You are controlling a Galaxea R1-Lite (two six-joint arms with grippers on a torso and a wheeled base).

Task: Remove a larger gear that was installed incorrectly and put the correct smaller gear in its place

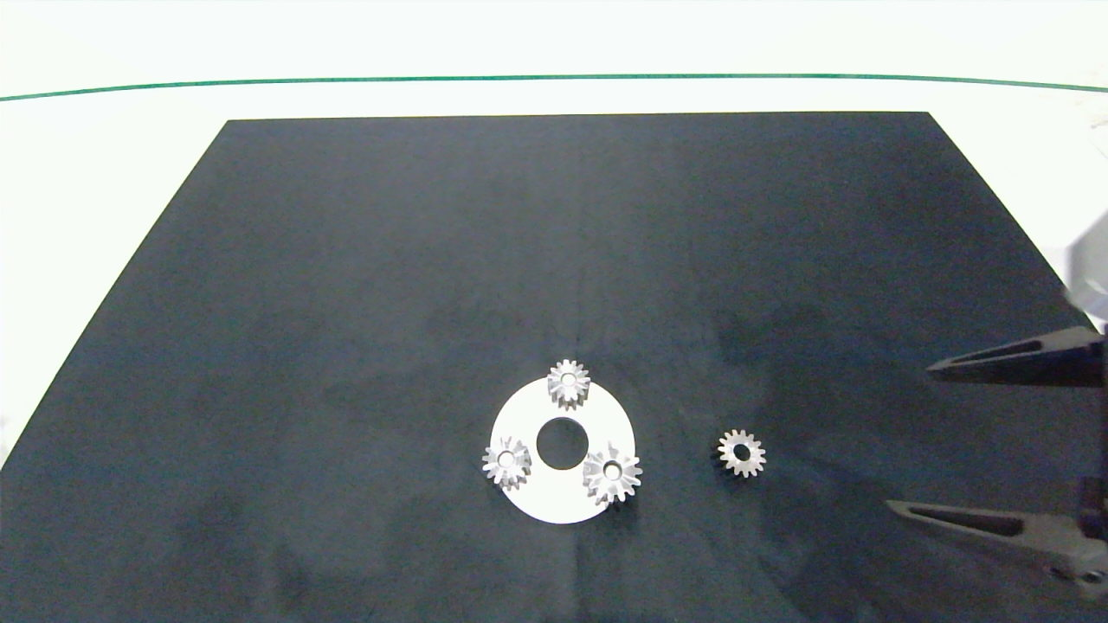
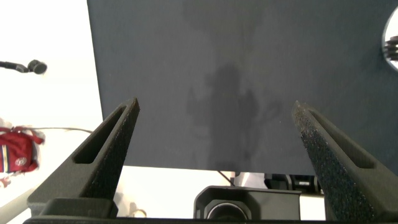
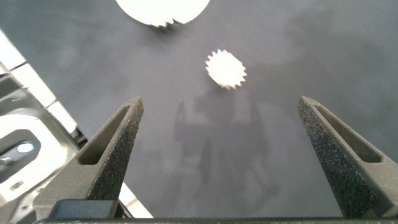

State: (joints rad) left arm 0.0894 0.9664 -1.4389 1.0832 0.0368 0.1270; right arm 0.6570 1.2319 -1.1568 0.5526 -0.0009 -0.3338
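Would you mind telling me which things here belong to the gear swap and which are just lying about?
Job:
larger gear on the white disc
smaller gear on the black mat
right gripper, open

Lying about:
red bag
left gripper, open

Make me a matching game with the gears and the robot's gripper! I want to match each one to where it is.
Things:
1. larger gear
2. smaller gear
3. right gripper
4. white disc

Places:
A. alone on the black mat, right of the disc
B. open, at the mat's right edge
C. on the disc, at its right side
D. flat on the mat, with three gears on it

Pairs: 1-C, 2-A, 3-B, 4-D
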